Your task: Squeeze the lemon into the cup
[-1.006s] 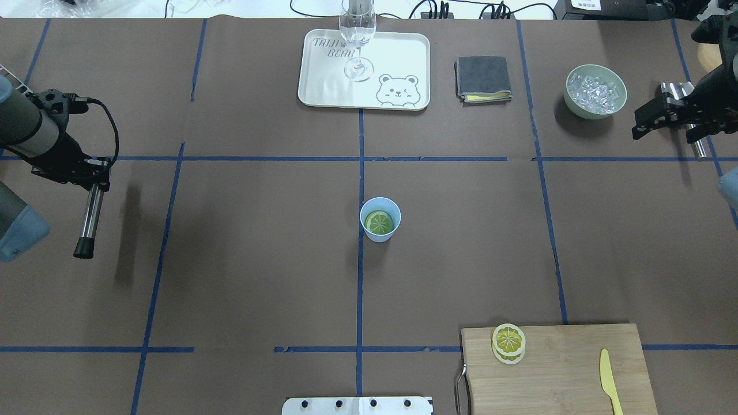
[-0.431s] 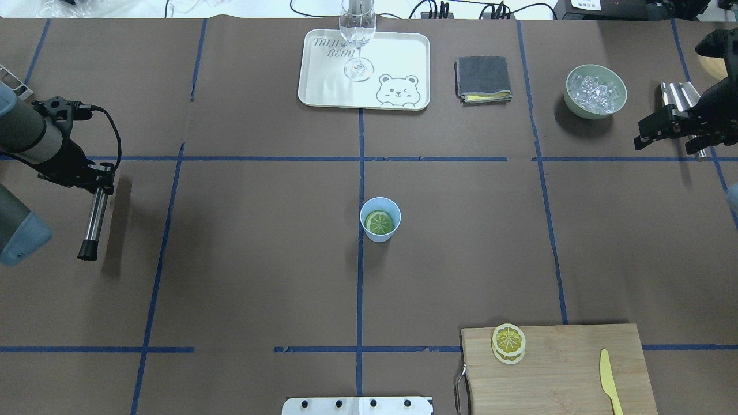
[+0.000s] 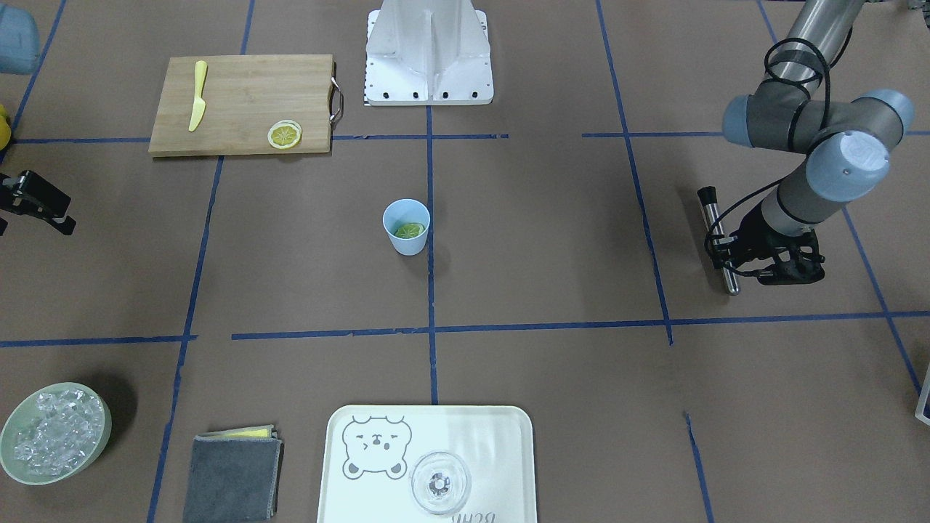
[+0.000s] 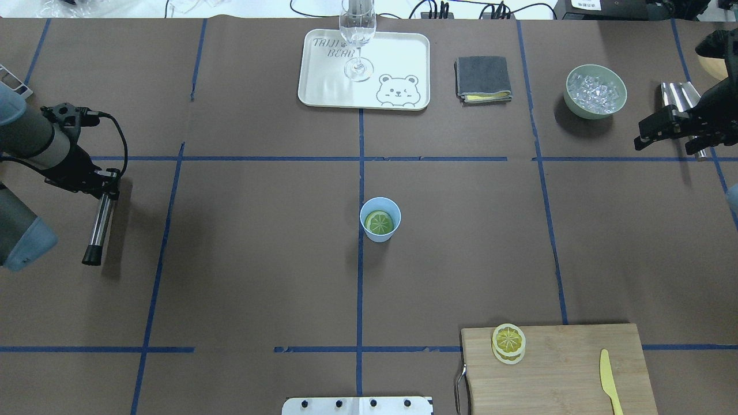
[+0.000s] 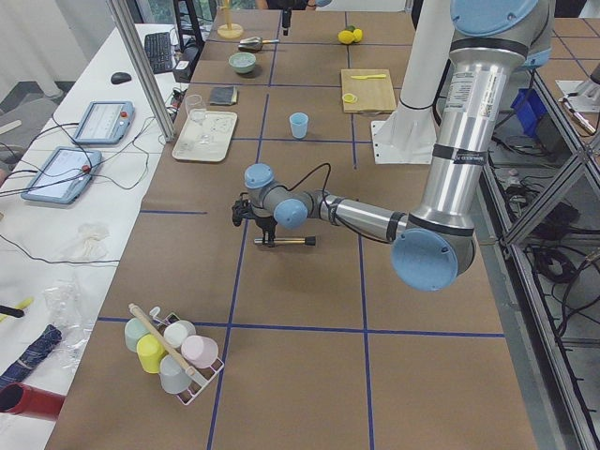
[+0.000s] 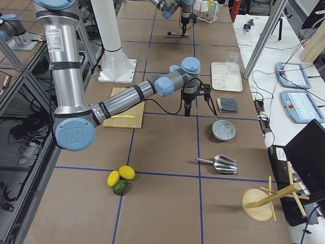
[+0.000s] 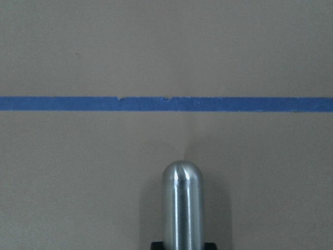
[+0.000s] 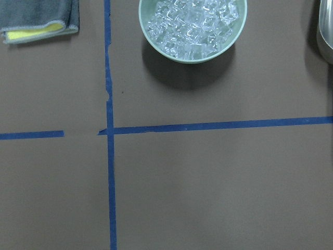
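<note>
Meanwhile the left pincer point(image 4: 107, 185), clamped on a steel rod point(image 4: 97, 227), has sunk toward the tabletop point(image 4: 259, 259); the right pincer point(image 4: 663, 134), spread and empty, has edged outward; the lemon point(image 4: 379, 222) lies inside the cup point(image 4: 378, 237) at the middle; squeezing seems finished.

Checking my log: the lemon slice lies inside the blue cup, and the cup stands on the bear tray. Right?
No. The lemon does lie inside the cup, but the cup stands on the bare table, at its middle, not on the tray; the tray holds only the glass. The overhead view shows this.
</note>
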### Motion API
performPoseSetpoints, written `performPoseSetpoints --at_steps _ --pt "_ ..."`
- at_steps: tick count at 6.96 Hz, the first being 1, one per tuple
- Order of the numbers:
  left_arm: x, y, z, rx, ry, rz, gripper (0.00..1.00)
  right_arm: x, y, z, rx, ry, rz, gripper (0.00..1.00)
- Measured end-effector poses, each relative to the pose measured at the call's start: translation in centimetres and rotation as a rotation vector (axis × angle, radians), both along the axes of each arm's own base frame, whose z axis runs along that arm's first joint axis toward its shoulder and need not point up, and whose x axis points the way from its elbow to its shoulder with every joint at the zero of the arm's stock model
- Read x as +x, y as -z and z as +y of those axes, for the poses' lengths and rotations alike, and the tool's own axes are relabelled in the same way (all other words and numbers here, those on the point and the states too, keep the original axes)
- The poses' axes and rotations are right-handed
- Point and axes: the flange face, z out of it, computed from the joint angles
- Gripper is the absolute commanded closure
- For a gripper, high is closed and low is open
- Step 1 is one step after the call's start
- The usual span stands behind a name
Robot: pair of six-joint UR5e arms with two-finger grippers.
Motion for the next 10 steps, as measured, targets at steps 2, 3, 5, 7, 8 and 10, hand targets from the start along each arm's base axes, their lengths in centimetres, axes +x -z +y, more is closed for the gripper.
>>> performPoseSetpoints --at_steps 2,3,5,7,8,10 --pt "0.0 0.9 0.3 0.016 -0.005 0.009 0.0 0.0 0.1 0.0 0.002 -0.001 -0.001 0.0" --pt "-0.5 2.6 0.5 0.04 -0.003 0.025 0.0 0.2 0.2 0.0 0.004 -0.003 -0.002 0.0" --pt "-6.2 4.5 0.3 0.163 -0.041 0.025 0.0 1.1 0.0 -0.3 0.008 -0.014 0.0 0.0" --pt "-19.4 0.9 -1.7 0.265 -0.065 -0.066 0.0 2.7 -1.3 -0.3 -0.001 -0.026 0.005 0.0" --pt "-26.2 -1.8 -1.8 0.284 -0.068 -0.102 0.0 4.4 -2.8 -0.3 -0.008 -0.024 0.005 0.0" --pt "-35.5 -7.0 -0.6 0.252 -0.065 -0.108 0.0 8.9 -8.1 0.1 -0.004 0.01 0.019 0.0"
